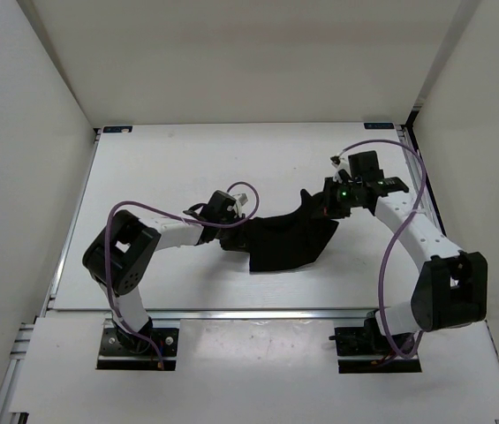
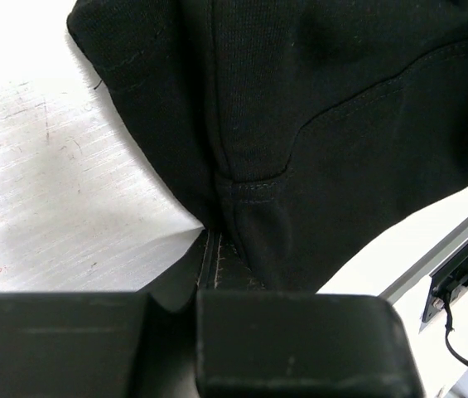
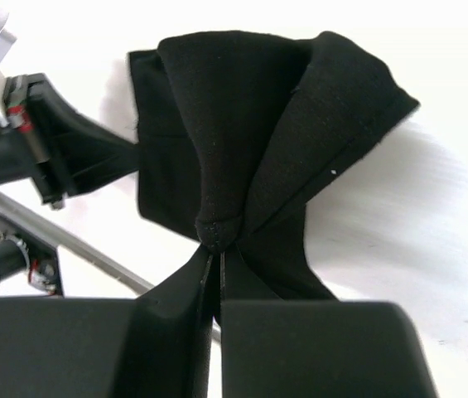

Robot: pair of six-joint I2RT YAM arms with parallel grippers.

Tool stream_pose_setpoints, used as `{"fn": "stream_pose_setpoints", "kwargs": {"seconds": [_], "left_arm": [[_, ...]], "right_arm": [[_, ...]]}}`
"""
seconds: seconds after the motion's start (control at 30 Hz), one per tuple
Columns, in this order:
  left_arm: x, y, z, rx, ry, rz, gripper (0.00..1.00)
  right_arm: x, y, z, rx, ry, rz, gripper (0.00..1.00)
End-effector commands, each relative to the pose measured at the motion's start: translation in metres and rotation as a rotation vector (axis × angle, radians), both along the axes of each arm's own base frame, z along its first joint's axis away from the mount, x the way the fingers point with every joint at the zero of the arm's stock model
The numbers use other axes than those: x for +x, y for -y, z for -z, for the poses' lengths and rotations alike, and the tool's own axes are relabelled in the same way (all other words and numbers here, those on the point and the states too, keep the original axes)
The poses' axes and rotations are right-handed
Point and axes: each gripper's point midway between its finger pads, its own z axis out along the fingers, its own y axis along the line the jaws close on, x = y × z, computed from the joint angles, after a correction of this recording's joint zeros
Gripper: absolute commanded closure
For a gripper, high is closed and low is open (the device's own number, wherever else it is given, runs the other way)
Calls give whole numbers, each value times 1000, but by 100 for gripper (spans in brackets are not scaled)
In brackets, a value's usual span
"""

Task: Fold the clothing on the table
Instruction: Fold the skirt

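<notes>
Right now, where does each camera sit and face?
Top external: above and behind, looking down on the table; both arms show.
Left wrist: on that arm, looks along the left gripper, shut on the clothing.
Right wrist: on that arm, looks along the right gripper, shut on it too.
All share the clothing.

The clothing [image 1: 289, 240] lies partly on the table [image 1: 187, 159], the left gripper [image 1: 234, 233] at the clothing's left edge, the right gripper [image 1: 316, 206] holding up its far right corner.

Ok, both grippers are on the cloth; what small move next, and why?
Probably bring the right gripper left, toward the still left gripper: each is shut on a bunched edge of the clothing, which sits creased between them; this should fold it over.
</notes>
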Motion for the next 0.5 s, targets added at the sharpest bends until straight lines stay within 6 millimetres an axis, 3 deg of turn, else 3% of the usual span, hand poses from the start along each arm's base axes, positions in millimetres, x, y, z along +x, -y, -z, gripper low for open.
{"fn": "stream_pose_setpoints", "kwargs": {"seconds": [0.0, 0.17, 0.33, 0.47], "left_arm": [[6, 7, -11, -15, 34, 5, 100], [5, 8, -13, -23, 36, -6, 100], [6, 5, -16, -25, 47, -20, 100], [9, -1, -17, -27, 51, -39, 100]], "right_arm": [[-5, -21, -18, 35, -11, -33, 100], [-3, -54, -24, 61, -15, -103, 100], [-17, -88, -10, 60, -69, -205, 100], [-26, -102, 7, 55, -123, -241, 100]]}}
